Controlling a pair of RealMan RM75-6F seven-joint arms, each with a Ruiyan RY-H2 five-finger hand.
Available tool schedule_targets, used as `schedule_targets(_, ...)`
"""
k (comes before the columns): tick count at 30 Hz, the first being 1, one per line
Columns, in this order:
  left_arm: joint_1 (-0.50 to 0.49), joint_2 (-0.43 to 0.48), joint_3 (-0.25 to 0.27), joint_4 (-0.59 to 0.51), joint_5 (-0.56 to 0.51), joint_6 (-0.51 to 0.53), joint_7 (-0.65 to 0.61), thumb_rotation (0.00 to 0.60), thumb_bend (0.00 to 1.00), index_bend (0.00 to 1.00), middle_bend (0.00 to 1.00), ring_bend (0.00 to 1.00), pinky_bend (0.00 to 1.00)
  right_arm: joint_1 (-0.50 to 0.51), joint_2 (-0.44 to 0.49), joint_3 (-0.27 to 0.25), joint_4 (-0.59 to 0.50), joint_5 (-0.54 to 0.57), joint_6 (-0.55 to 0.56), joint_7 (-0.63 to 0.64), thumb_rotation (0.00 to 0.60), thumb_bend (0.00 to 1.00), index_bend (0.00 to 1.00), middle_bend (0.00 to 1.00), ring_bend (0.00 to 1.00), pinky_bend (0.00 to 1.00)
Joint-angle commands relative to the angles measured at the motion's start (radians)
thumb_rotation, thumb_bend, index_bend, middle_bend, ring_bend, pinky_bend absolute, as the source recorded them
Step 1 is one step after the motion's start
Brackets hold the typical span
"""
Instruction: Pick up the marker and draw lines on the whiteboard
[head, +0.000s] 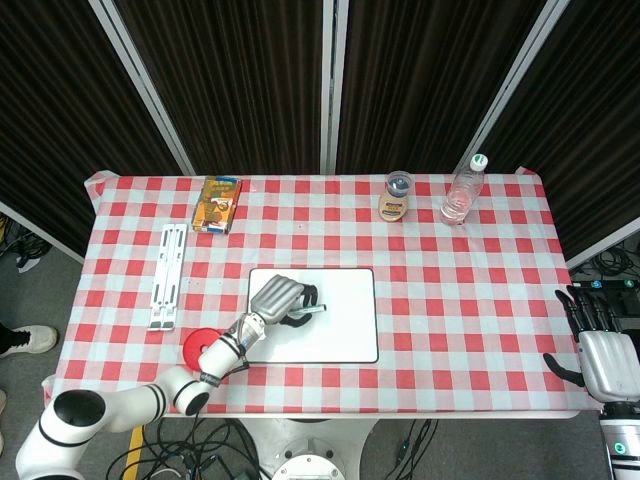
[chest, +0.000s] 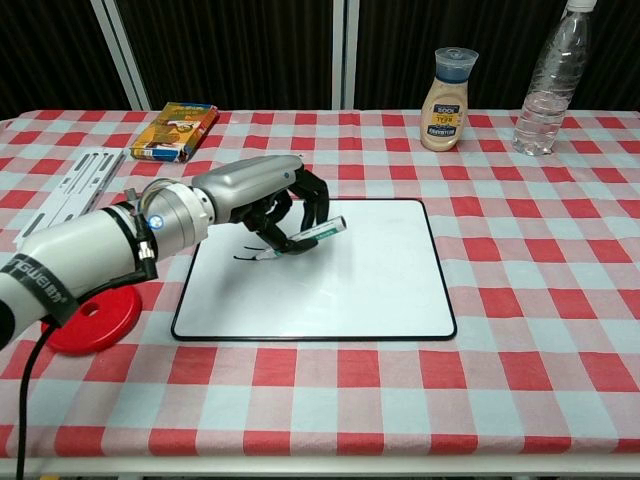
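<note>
The whiteboard (head: 345, 325) (chest: 350, 285) lies flat in the middle of the table. My left hand (head: 279, 299) (chest: 268, 192) hovers over its left half and grips the marker (head: 311, 311) (chest: 303, 239). The marker slants down to the left, its tip at the board by a short dark line (chest: 246, 256). My right hand (head: 601, 352) hangs off the table's right edge with fingers spread and nothing in it; the chest view does not show it.
A red disc (head: 199, 347) (chest: 88, 320) lies left of the board, under my left forearm. Further left is a white folding stand (head: 168, 275) (chest: 72, 182). A book (head: 217, 203) (chest: 176, 128), a jar (head: 397, 197) (chest: 447, 88) and a water bottle (head: 462, 190) (chest: 550, 75) stand along the far side.
</note>
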Motion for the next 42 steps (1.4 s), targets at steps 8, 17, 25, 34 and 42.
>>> schedule_targets(8, -0.073, -0.061, -0.051, 0.021, -0.003, -0.040, 0.014, 0.600, 0.46, 0.58, 0.60, 0.78, 0.92, -0.018, 0.016, 0.003, 0.014, 0.014, 0.017, 0.024, 0.600, 0.13, 0.00, 0.04, 0.00, 0.00)
schedule_targets(17, -0.037, 0.150, -0.080, -0.202, 0.012, 0.047, 0.105, 0.600, 0.46, 0.57, 0.59, 0.78, 0.92, -0.011, 0.011, 0.010, 0.026, 0.001, 0.019, 0.044, 0.600, 0.13, 0.00, 0.04, 0.00, 0.00)
schedule_targets(25, 0.017, 0.365, 0.001, -0.303, -0.103, -0.029, 0.503, 0.600, 0.46, 0.55, 0.57, 0.76, 0.90, 0.008, -0.010, 0.008, 0.039, -0.026, 0.003, 0.058, 0.600, 0.13, 0.00, 0.04, 0.00, 0.00)
schedule_targets(34, 0.020, 0.348, 0.043, -0.278, -0.392, -0.093, 0.825, 0.600, 0.46, 0.51, 0.53, 0.72, 0.88, 0.003, -0.011, 0.004, 0.042, -0.030, 0.012, 0.064, 0.600, 0.13, 0.00, 0.04, 0.00, 0.00)
schedule_targets(42, 0.002, 0.322, 0.058, -0.255, -0.562, -0.093, 0.938, 0.600, 0.46, 0.50, 0.51, 0.71, 0.88, -0.002, -0.010, 0.002, 0.037, -0.021, 0.011, 0.059, 0.600, 0.13, 0.00, 0.04, 0.00, 0.00)
